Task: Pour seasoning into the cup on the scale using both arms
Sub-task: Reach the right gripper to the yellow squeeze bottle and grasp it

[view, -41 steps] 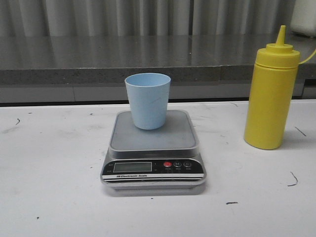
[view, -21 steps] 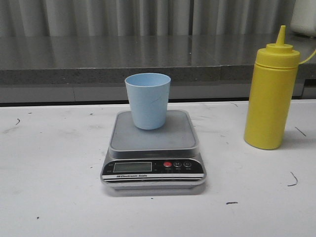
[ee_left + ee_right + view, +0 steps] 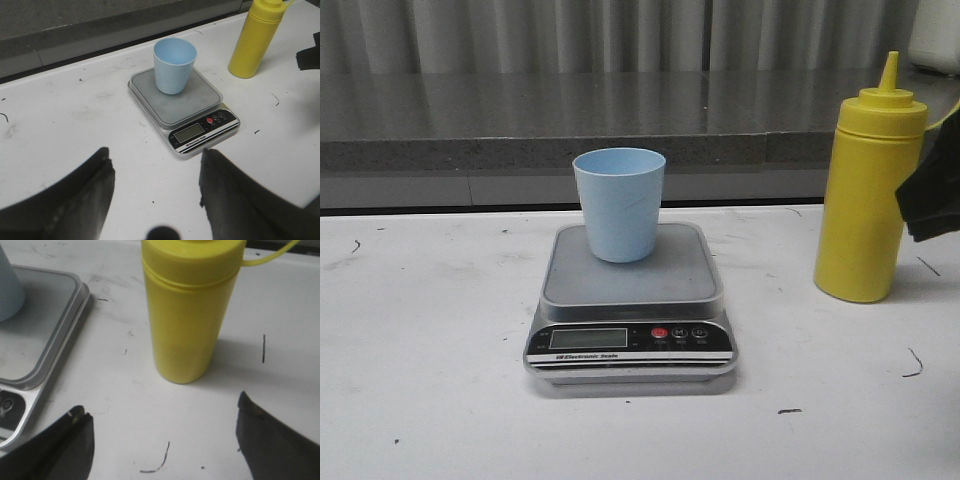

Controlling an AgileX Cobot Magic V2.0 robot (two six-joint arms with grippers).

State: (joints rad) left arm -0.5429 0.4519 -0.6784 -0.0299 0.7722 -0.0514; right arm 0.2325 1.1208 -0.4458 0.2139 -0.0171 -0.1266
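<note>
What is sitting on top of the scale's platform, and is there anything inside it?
The pale blue cup stands upright on the scale platform. The left wrist view shows only its upper inside wall, bare; the bottom is hidden.

The scale (image 3: 630,300) carries the only print: a white line on its black front panel, under the LCD display (image 3: 587,338), which seems to read "Electronic Scale" after a small mark too fine to make out. One of the dark buttons (image 3: 680,333) bears what looks like an "M". The display shows no legible digits.
</note>
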